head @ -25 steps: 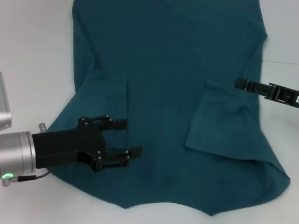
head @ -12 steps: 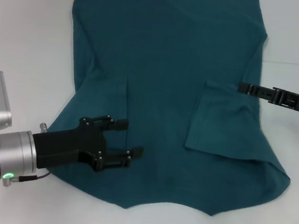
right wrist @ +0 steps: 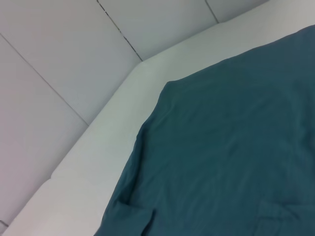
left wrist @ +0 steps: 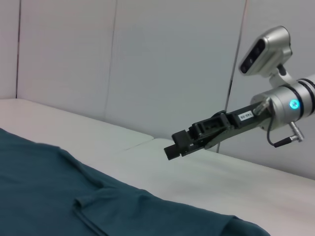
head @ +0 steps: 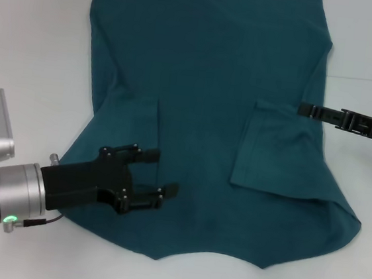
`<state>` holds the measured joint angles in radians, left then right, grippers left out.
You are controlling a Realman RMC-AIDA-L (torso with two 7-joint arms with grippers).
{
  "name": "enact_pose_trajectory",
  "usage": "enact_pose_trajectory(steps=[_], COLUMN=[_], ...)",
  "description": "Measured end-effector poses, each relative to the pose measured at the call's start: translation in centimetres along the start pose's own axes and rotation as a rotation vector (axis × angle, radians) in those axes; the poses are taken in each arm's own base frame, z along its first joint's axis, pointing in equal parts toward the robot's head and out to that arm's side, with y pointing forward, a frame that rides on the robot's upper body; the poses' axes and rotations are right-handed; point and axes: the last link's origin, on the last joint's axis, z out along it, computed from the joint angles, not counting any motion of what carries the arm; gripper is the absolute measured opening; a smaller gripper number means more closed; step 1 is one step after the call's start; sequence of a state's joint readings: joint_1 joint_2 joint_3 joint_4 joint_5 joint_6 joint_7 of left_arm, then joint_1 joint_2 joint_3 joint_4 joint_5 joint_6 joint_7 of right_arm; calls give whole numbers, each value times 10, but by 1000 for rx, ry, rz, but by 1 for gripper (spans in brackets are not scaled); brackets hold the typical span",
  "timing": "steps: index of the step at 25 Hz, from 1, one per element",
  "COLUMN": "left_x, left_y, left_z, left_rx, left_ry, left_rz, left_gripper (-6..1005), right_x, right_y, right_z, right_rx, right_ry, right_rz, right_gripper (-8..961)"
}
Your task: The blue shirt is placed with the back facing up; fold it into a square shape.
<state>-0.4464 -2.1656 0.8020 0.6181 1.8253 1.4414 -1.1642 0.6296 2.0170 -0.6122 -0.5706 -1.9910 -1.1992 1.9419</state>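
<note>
Shirt (head: 203, 101) top cut off, left gripper (head: 159, 173) open, right gripper (head: 303, 109) edge-on.

A robotics lab: a bare white table (head: 36, 44) stands against plain white wall panels (left wrist: 147, 64), nothing homely around.

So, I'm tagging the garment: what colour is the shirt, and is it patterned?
The blue shirt is dark teal-blue, plain; head view shows it best.
</note>
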Motion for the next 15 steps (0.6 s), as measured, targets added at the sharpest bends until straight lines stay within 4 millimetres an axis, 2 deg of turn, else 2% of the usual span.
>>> enact_pose_trajectory(steps=[7, 15], left_x=[-2, -15], left_y=[-5, -17], left_z=[-8, -40], left_rx=[46, 200], left_ry=[10, 51], left_rz=[-60, -156], left_gripper=[770, 773], right_x=[4, 11], right_y=[4, 6], right_z=[0, -1], right_rx=[-26, -54], right_ry=[-1, -33], right_rz=[-15, -6], right_gripper=[822, 853])
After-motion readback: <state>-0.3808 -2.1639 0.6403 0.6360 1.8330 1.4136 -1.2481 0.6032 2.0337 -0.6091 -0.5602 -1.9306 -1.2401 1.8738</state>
